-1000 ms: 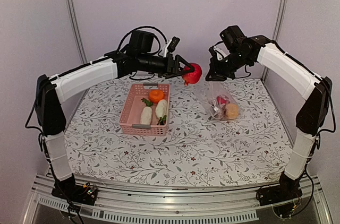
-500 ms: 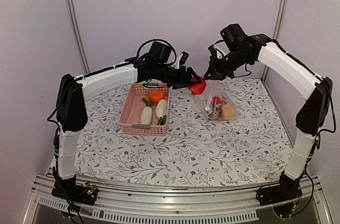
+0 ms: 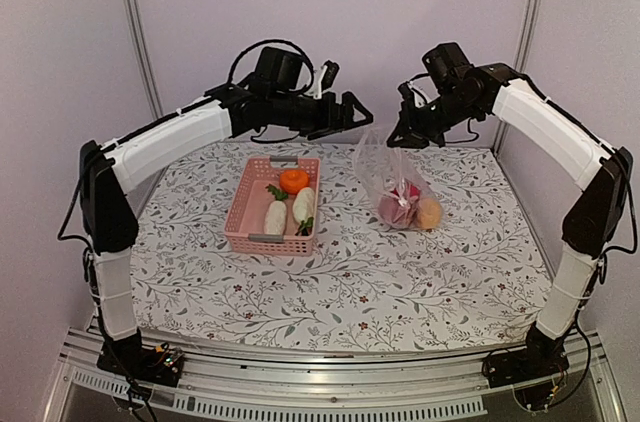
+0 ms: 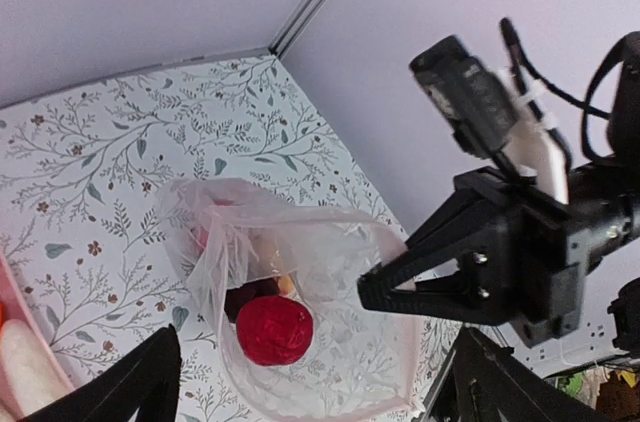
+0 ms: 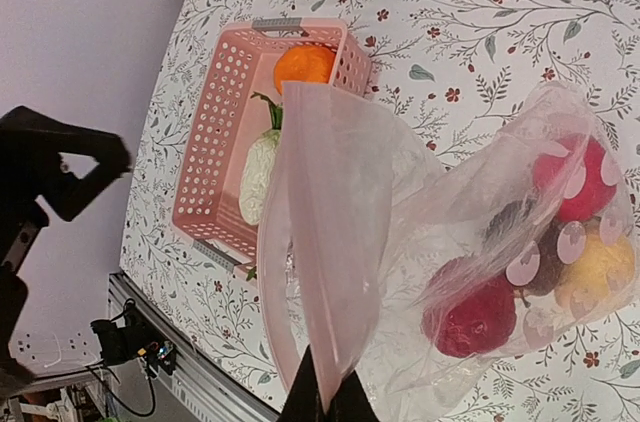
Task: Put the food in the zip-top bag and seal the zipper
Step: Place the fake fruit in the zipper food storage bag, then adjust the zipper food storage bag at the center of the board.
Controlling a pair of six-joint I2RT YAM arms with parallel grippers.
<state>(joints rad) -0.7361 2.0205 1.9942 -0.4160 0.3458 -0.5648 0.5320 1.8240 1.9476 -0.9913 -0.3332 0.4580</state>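
Pinches the crinkly clear film of the zip-top bag (image 5: pixel 330 242) between closed right jaws, mouth held up off the floral worktop (image 3: pixel 350 272). Spreads the left jaws wide, empty, near that mouth. Shows round glossy food (image 4: pixel 273 330) sagging inside, smooth white radishes (image 3: pixel 276 217) and an orange piece (image 3: pixel 293 180) in the slotted pink basket (image 3: pixel 240 217).

You have the clear, crinkly zip-top bag (image 3: pixel 398 182) at the back right of the table (image 3: pixel 350 282), hanging with its mouth upward and gaping open. One top edge is pinched in the right gripper (image 3: pixel 396 140), and the zipper can't be told apart from the film. In its sagging bottom you can see a dark red round piece (image 4: pixel 274 330), a pink-red one (image 5: pixel 572 174), a yellow one (image 5: pixel 590 277) and a dark purple one (image 5: pixel 548 254) bunched together. An orange piece (image 3: pixel 293 180) and two white radishes (image 3: pixel 275 217) with green leaves lie in the pink basket (image 3: pixel 240 204), just left of the bag.
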